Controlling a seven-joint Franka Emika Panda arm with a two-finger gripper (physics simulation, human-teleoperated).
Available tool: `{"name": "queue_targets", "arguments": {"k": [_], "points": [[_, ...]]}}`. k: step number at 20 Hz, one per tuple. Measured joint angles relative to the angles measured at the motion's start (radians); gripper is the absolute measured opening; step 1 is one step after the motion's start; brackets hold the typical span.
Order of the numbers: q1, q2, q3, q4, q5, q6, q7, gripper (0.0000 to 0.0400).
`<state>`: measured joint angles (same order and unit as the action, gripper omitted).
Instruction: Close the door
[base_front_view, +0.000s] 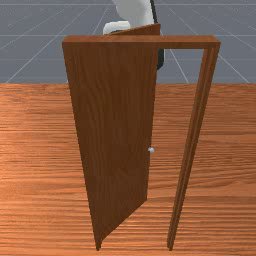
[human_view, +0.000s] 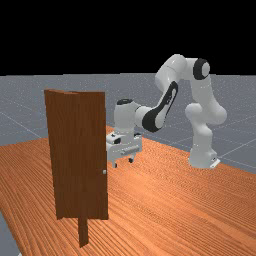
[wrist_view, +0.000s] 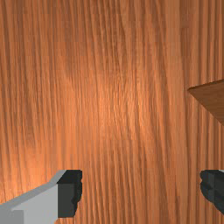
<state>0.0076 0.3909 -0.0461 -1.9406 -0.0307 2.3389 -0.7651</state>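
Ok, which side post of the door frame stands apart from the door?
The front view's right post: table shows between it and the door, while the door meets the left post.

I count one door; one frame; one knob; one table; my one arm; my two fingers, low in the wrist view.
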Motion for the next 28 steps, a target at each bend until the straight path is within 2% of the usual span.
{"name": "queue_targets", "arguments": {"k": [1, 2, 3, 5, 7, 8, 15, 17, 20, 22, 23, 28], "points": [[0.0, 0.0, 0.0, 0.0, 0.0, 0.0, 0.0, 0.0243], [0.0, 0.0, 0.0, 0.0, 0.0, 0.0, 0.0, 0.0148], [0.0, 0.0, 0.0, 0.0, 0.0, 0.0, 0.0, 0.009], [0.0, 0.0, 0.0, 0.0, 0.0, 0.0, 0.0, 0.0033], [0.003, -0.076, -0.004, -0.119, -0.005, 0.042, 0.016, 0.0012], [-0.002, -0.074, 0.0, -0.122, 0.004, 0.05, -0.004, 0.0007], [-0.003, 0.01, 0.002, 0.007, 0.004, 0.002, -0.005, 0.0], [-0.003, 0.063, 0.003, 0.093, 0.007, -0.025, -0.003, 0.0], [-0.009, 0.277, 0.009, 0.459, 0.013, -0.179, -0.015, 0.0], [-0.014, 0.453, 0.01, 0.768, 0.017, -0.313, -0.017, 0.0], [-0.015, 0.496, 0.01, 0.838, 0.019, -0.339, -0.011, 0.0], [-0.016, 0.503, 0.01, 0.844, 0.019, -0.345, -0.011, 0.0]]}}
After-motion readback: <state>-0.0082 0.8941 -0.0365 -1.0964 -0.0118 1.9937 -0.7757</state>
